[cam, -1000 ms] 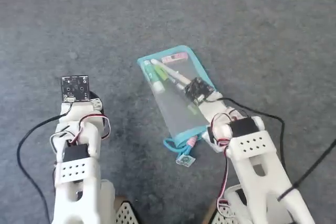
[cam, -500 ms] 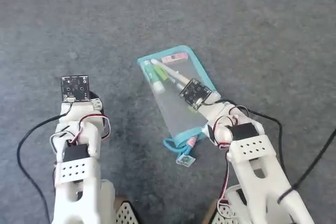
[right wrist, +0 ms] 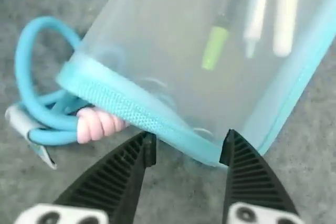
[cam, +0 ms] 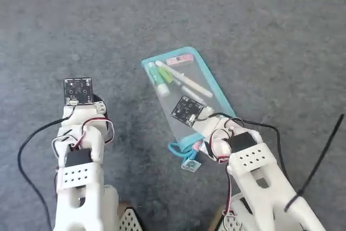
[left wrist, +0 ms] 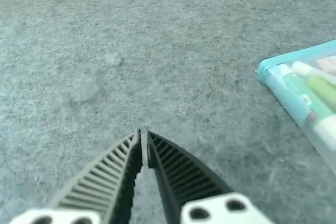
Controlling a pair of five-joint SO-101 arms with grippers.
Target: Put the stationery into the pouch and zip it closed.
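The clear pouch [cam: 181, 87] with teal edging lies at the table's centre, holding several pens [cam: 165, 75] and a pink eraser-like piece [cam: 179, 59]. In the right wrist view my right gripper [right wrist: 189, 144] is open, one finger on each side of the teal zipper edge [right wrist: 136, 114] at the pouch's near end. Green-tipped and white pens [right wrist: 215, 43] show through the plastic. A pink charm [right wrist: 97, 124] and a blue cord loop [right wrist: 31, 72] hang from that end. My left gripper [left wrist: 142, 135] is shut over bare carpet, with the pouch's far corner [left wrist: 302, 90] off to its side.
Grey carpet [cam: 281, 52] covers the whole table, with open room on all sides of the pouch. A small tag [cam: 190, 165] lies by the cord in front of the pouch. The right arm's cables [cam: 270, 128] trail beside the pouch.
The right arm has drawn back along the pouch toward its near end and shifted left. The left arm and the pouch have stayed put.
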